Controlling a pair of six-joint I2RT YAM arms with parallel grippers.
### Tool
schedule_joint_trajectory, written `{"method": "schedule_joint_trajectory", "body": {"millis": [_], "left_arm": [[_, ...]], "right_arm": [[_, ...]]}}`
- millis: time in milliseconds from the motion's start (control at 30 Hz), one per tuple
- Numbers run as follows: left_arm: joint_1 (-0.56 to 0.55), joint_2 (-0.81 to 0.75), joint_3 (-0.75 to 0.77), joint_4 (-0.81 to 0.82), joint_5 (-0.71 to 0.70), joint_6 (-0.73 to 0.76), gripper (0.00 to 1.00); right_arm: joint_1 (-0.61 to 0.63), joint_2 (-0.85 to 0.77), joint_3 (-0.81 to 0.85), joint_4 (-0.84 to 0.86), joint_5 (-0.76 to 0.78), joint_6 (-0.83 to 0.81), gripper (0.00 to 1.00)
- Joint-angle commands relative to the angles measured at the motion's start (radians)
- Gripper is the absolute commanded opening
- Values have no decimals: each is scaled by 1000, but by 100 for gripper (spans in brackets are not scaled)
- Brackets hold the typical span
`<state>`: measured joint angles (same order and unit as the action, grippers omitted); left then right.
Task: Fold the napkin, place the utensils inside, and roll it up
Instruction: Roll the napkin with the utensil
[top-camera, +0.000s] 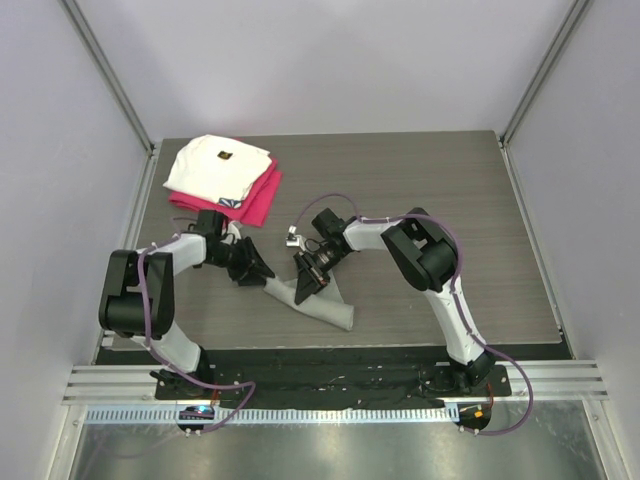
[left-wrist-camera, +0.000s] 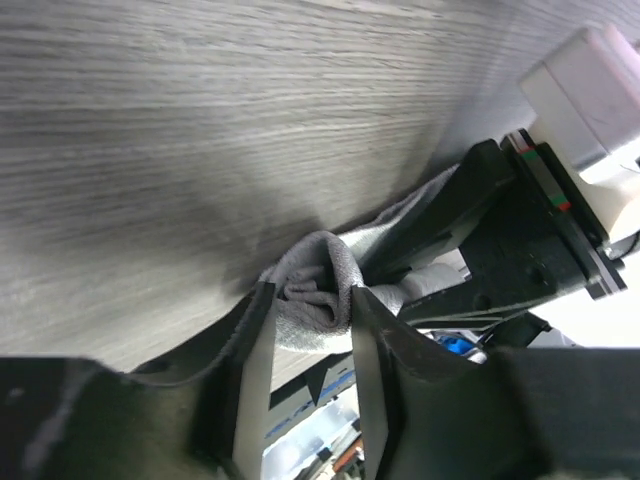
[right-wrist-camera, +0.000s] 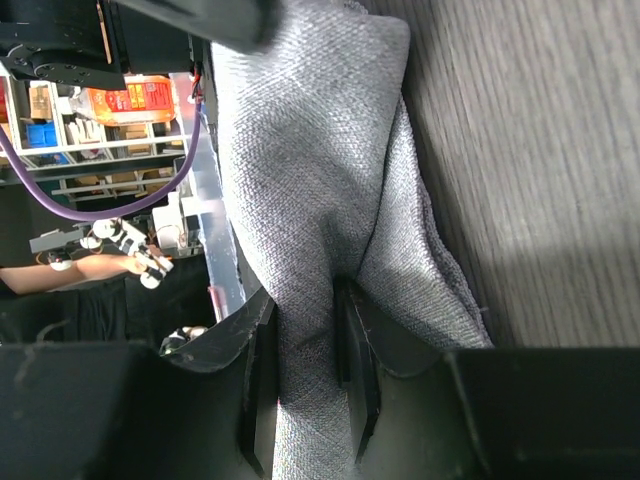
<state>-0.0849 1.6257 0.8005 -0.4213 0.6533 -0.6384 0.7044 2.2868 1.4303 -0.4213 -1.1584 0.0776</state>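
The light-grey napkin (top-camera: 328, 310) lies bunched in a long diagonal roll near the table's front middle. My left gripper (top-camera: 262, 272) is at its left end. In the left wrist view the crumpled end of the napkin (left-wrist-camera: 318, 275) fills the gap between the tips of that left gripper (left-wrist-camera: 312, 305), which is closing on it. My right gripper (top-camera: 303, 288) sits just right of the left one. In the right wrist view the right gripper (right-wrist-camera: 303, 305) is part open around a fold of the napkin (right-wrist-camera: 300, 150), which hangs up and away from it. No utensils are seen on the table.
A folded white cloth (top-camera: 218, 165) with a small dark mark lies on a magenta-red folded cloth (top-camera: 262, 195) at the back left of the wood-grain table (top-camera: 450, 200). Grey walls close in the left, right and back sides.
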Motion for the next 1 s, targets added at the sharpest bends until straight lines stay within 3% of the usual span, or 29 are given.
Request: {"method": "schedule_joint_trajectory", "body": {"millis": [0,100,300,700,967], "left_arm": [[-7,26,-14,79,40,-9,35],[-21,30,-15,95,42,-20,27],[-39,56,-35,104,36,-47,0],[-39,86,9,16,20,-32,0],[-39,97,43,-60,0,-29,0]], "right_arm": [[4,65,-18,-62,189,-42,34],[4,57,-13,-63,212,-41,34],[1,-35,-18,-63,336,-36,57],[17,-357,-51,-37,687,-71,72],[193,-521,-133,6,1028,-242,73]]}}
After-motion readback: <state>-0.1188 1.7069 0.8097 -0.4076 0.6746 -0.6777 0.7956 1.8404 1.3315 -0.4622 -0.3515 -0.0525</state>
